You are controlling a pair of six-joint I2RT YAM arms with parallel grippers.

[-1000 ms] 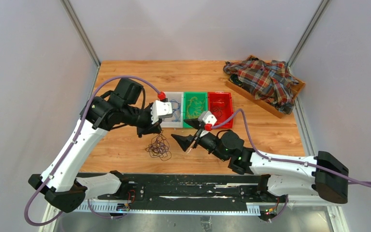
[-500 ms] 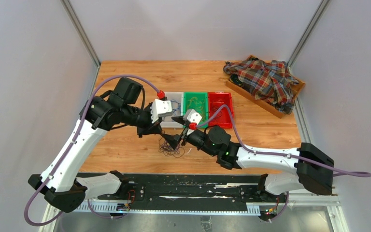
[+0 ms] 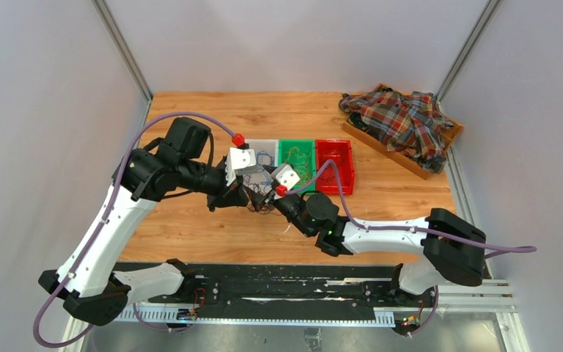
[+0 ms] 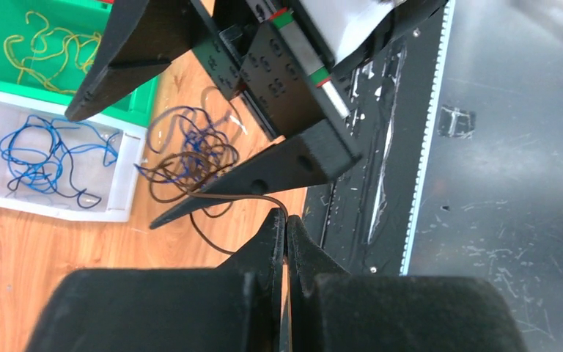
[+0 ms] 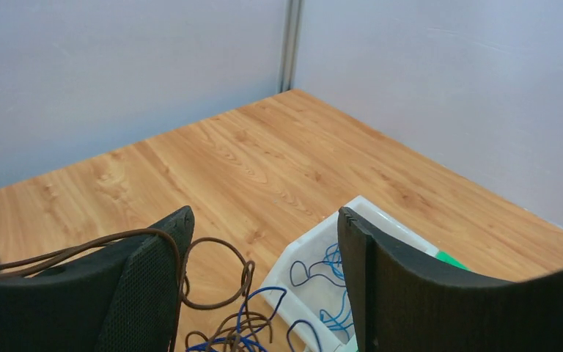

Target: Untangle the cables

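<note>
The cables (image 3: pixel 265 210) are a small clump of brown and blue loops hanging above the wooden table, just in front of the white bin. In the left wrist view the clump (image 4: pixel 190 150) lies between the right gripper's two spread fingers. My left gripper (image 4: pixel 286 220) is shut, with a brown cable (image 4: pixel 234 195) pinched at its tips; in the top view it (image 3: pixel 248 196) is at the clump's left edge. My right gripper (image 5: pixel 264 216) is open and straddles the cables (image 5: pixel 227 323), with a brown loop draped over its left finger (image 5: pixel 154 271). It (image 3: pixel 264 192) meets the left gripper over the clump.
Three bins stand in a row behind the clump: a white one (image 3: pixel 265 178) holding blue cables (image 4: pixel 44 158), a green one (image 3: pixel 295 141) holding yellow cables (image 4: pixel 44 44), and a red one (image 3: pixel 335 158). A plaid shirt (image 3: pixel 399 125) lies in a wooden tray at the back right.
My right arm has swung left and forward until its open fingers straddle the clump. The clump has shifted right and back towards the bins, while the left gripper has hardly moved.
</note>
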